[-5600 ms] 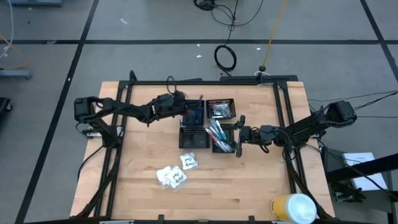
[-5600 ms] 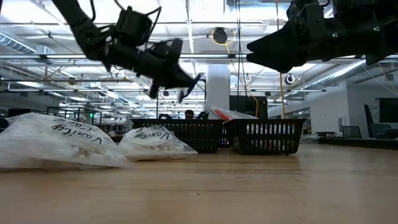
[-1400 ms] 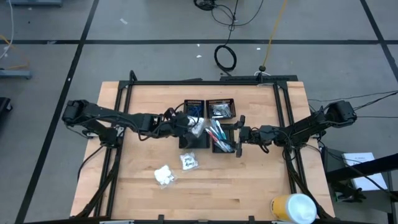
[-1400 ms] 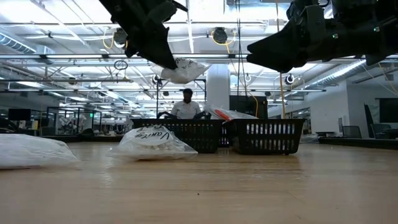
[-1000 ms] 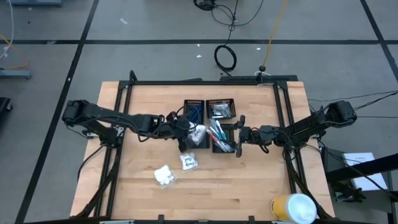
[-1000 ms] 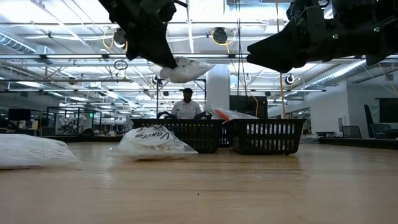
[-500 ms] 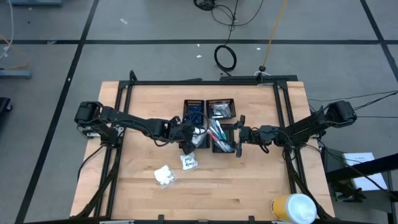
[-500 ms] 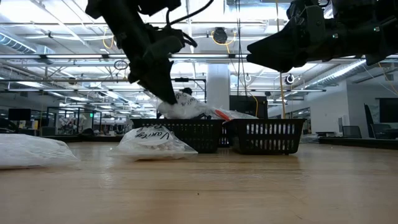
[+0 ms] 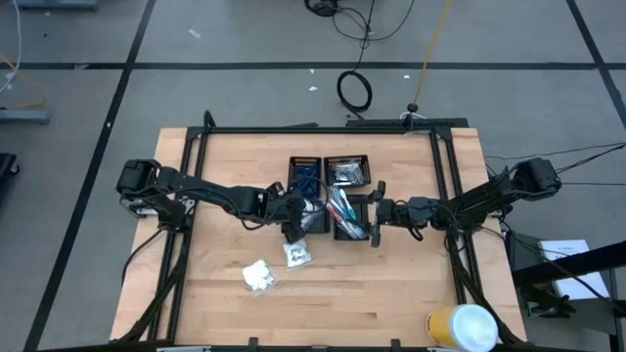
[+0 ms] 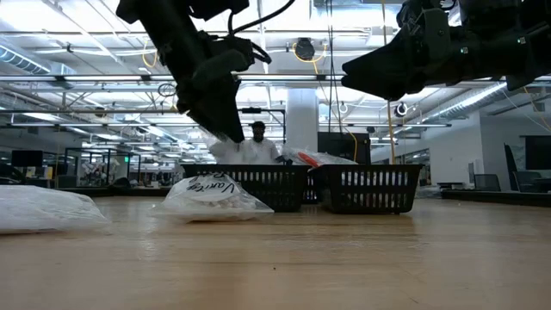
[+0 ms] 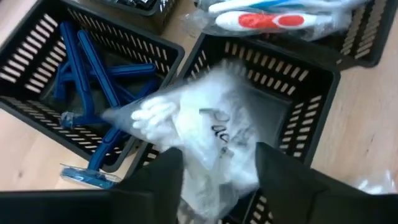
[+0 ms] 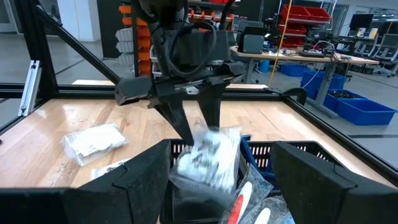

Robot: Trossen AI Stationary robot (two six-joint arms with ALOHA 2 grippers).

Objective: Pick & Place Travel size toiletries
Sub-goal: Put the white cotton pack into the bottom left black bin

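Four black mesh trays stand mid-table. The far-left tray [image 9: 305, 174] holds blue razors [image 11: 93, 87], and the near-right tray [image 9: 344, 217] holds toothbrushes [image 11: 273, 18]. My left gripper [image 9: 298, 213] hangs open, slanting down over the near-left tray [image 11: 311, 93]. A white crinkly packet [image 11: 205, 137] shows blurred between and just below its fingers, above that tray's inside. My right gripper [image 9: 377, 220] stands open and level at the trays' right side, with nothing in it. Two more white packets [image 9: 296, 254] [image 9: 259, 277] lie on the table nearer the front. My left gripper has its fingers [image 12: 211, 115] spread above the packet's upper end [image 12: 208, 146]. The packet is blurred, and I cannot tell whether the fingers touch it. It hangs over the near-left tray's opening.
The far-right tray [image 9: 347, 171] holds small silvery pieces. A large yellow-and-white cylinder [image 9: 462, 328] stands at the table's front right corner. A black frame [image 9: 323, 130] runs along the far edge and both sides. Bare wood lies at the front middle. A person stands beyond the table in the low view.
My left gripper has picked up the white packet from the table and brought it to the near-left tray's rim. It has then let go, though the packet still shows at its fingertips in the low view.
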